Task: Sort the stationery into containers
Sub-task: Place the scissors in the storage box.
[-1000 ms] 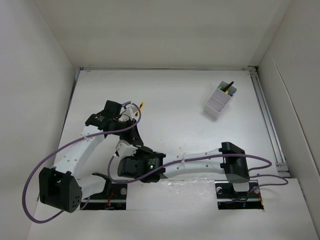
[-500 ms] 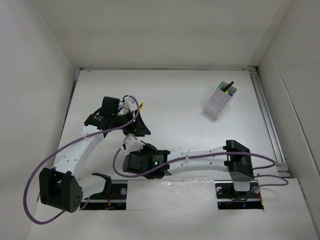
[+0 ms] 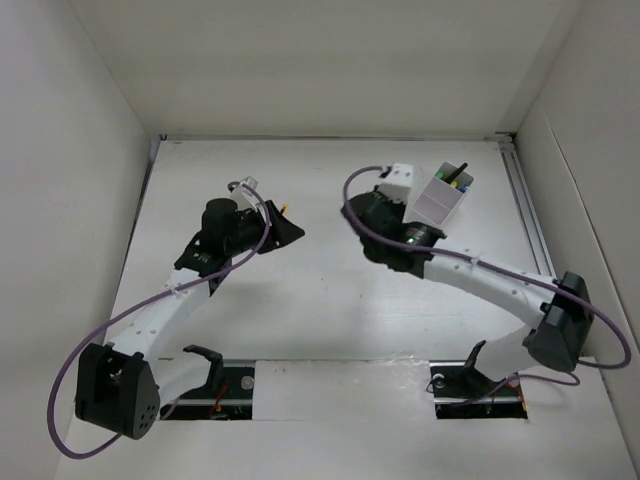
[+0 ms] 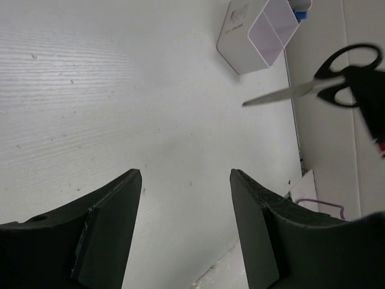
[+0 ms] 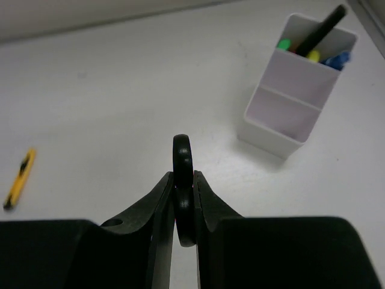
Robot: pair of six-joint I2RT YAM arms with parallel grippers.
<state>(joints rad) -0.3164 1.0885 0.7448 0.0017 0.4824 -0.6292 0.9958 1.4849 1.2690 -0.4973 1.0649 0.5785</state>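
My right gripper (image 5: 183, 174) is shut on the black handle ring of the small scissors (image 5: 183, 158). From the left wrist view the scissors (image 4: 289, 93) hang in the air, blades pointing left, below the white two-compartment box (image 4: 252, 36). Seen from above, the right gripper (image 3: 372, 212) sits just left of the box (image 3: 432, 208). In the right wrist view the box (image 5: 295, 111) holds several pens and markers (image 5: 313, 48) in its far compartment, and the near one looks bare. My left gripper (image 4: 186, 180) is open and holds nothing. A yellow-and-black item (image 5: 19, 179) lies on the table.
White walls enclose the table (image 3: 330, 290) on the left, back and right. A metal rail (image 3: 535, 240) runs along the right edge. From above, the yellow item (image 3: 284, 210) lies right beside the left gripper (image 3: 288, 232). Purple cables loop off both arms.
The left gripper has opened. The right arm has swung from the front left of the table up to the back right, beside the box, still shut.
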